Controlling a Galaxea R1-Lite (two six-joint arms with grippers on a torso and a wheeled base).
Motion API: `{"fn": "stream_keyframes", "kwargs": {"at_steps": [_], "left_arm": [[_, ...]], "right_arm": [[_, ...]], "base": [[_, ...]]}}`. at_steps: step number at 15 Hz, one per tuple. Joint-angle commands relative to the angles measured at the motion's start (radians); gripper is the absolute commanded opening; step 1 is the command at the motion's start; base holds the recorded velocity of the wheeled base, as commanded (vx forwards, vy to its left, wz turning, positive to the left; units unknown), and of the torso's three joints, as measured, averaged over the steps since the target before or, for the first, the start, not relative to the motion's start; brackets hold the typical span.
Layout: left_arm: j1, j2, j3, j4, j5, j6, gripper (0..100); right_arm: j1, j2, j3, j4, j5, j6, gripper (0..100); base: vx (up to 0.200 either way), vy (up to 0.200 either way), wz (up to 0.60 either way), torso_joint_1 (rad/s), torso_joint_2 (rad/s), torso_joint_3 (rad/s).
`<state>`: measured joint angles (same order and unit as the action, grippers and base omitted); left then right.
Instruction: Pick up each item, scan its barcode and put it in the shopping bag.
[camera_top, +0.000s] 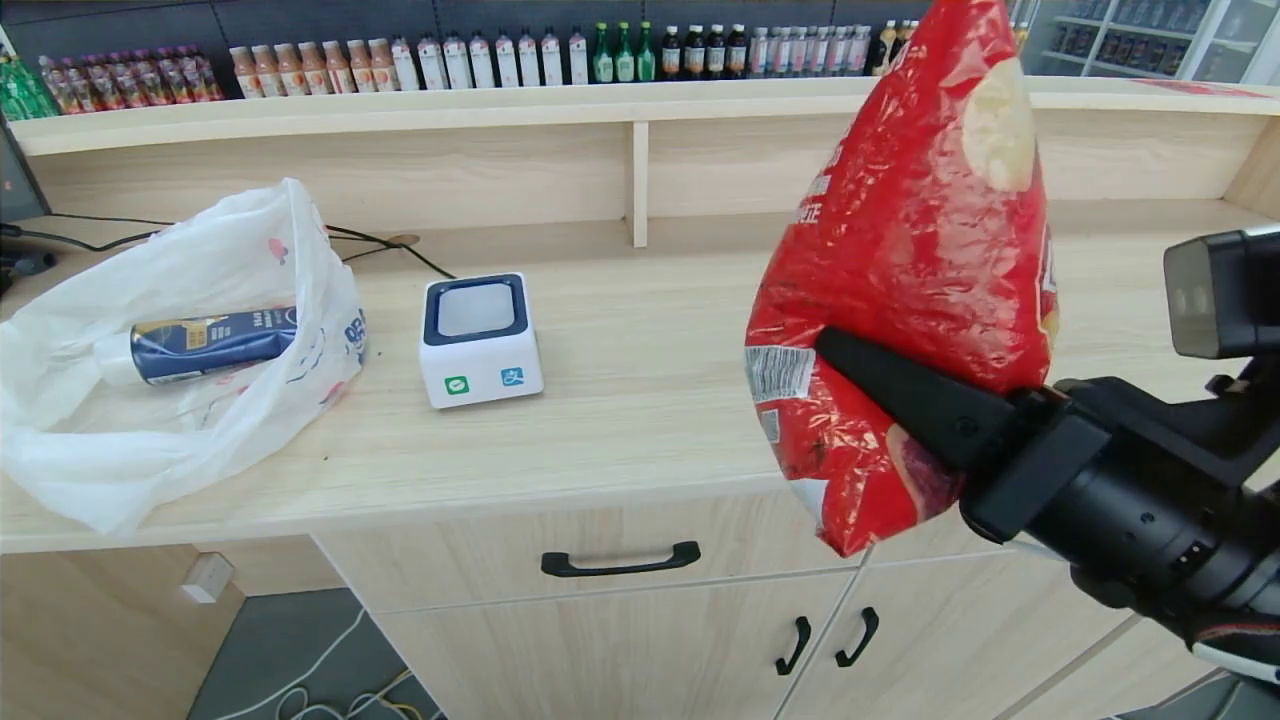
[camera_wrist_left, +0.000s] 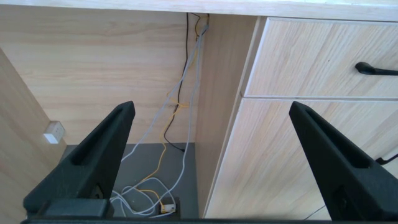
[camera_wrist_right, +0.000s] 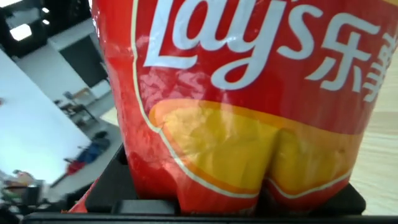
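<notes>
Right gripper (camera_top: 845, 358) clamped on the lower part of a red chip bag (camera_top: 920, 250), which it holds upright in the air over the desk's (camera_top: 640, 400) front right edge. Barcode panel faces left, toward the scanner (camera_top: 480, 340). Scanner sits mid-desk, well apart from the chip bag. Shopping bag (camera_top: 100, 440) lies open at the left, with a blue bottle (camera_top: 210, 343) on its side inside. Left gripper (camera_wrist_left: 211, 109) spread wide, empty, below desk level, facing cabinet fronts (camera_wrist_left: 311, 155) and cables (camera_wrist_left: 180, 124).

head overlooks counter (camera_top: 640, 430), left wrist faces cabinets (camera_wrist_left: 292, 149), right hugs chip bag (camera_wrist_right: 249, 93).
</notes>
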<state>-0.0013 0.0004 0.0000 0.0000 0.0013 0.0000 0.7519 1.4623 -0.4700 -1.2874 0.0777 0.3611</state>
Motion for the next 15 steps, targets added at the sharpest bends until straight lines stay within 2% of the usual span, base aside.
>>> {"fn": "stream_keyframes", "kwargs": {"at_steps": [1,4,6,8,11,12,13,15], "left_arm": [[0.000,0.000,0.000,0.000,0.000,0.000,100],[0.000,0.000,0.000,0.000,0.000,0.000,100],[0.000,0.000,0.000,0.000,0.000,0.000,100],[0.000,0.000,0.000,0.000,0.000,0.002,100],[0.000,0.000,0.000,0.000,0.000,0.000,100],[0.000,0.000,0.000,0.000,0.000,-0.002,100],[0.000,0.000,0.000,0.000,0.000,-0.002,100],[0.000,0.000,0.000,0.000,0.000,-0.002,100]], "right_arm": [[-0.042,-0.002,-0.004,0.039,-0.035,-0.083,0],[-0.037,0.001,-0.030,0.088,-0.168,-0.243,0],[-0.040,0.001,-0.019,0.088,-0.194,-0.353,0],[-0.045,0.003,-0.004,0.085,-0.271,-0.461,0],[-0.055,0.015,-0.013,0.083,-0.305,-0.475,0],[-0.109,0.016,-0.033,0.066,-0.302,-0.475,0],[-0.109,0.016,-0.033,0.066,-0.302,-0.475,0],[-0.197,0.079,-0.045,-0.081,-0.234,-0.442,0]], "base": [[0.000,0.000,0.00,0.000,0.00,0.000],[0.000,0.000,0.00,0.000,0.00,0.000],[0.000,0.000,0.00,0.000,0.00,0.000],[0.000,0.000,0.00,0.000,0.00,0.000],[0.000,0.000,0.00,0.000,0.00,0.000],[0.000,0.000,0.00,0.000,0.00,0.000],[0.000,0.000,0.00,0.000,0.00,0.000],[0.000,0.000,0.00,0.000,0.00,0.000]]}}
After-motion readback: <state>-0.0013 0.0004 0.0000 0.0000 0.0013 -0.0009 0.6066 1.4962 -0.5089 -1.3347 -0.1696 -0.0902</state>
